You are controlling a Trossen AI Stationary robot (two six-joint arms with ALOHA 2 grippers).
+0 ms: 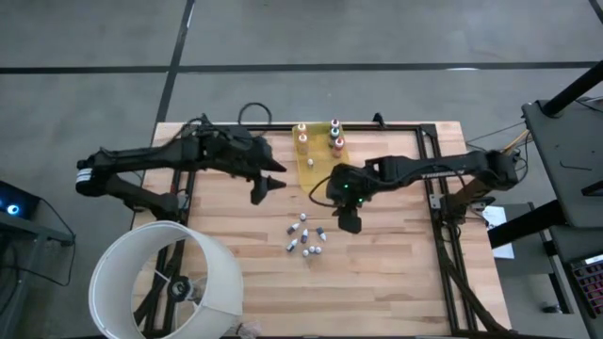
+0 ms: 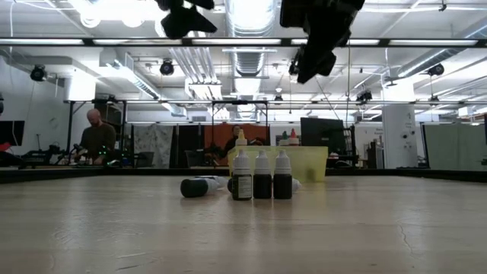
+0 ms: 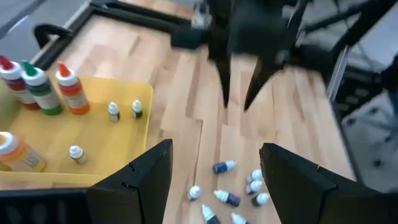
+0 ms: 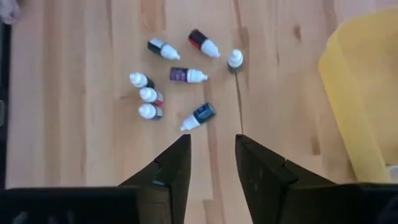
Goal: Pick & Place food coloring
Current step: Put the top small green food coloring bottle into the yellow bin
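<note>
Food coloring bottles clustered mid-table, more in the yellow tray by the far edge; right gripper and left gripper both released, hovering.

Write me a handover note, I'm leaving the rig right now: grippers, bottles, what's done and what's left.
Right gripper: open, empty, hovering above the loose cluster of tiny white-capped food coloring bottles on the wooden table.
Left gripper: open, empty, raised near the translucent yellow rectangular tray.
Cluster: eight bottles show in the right wrist view, some upright, some on their sides.
Done: three tiny bottles already stand in the tray, beside the larger bottles with red, green and orange tips.
Left: grasp and move the loose bottles, probably into the tray.
</note>
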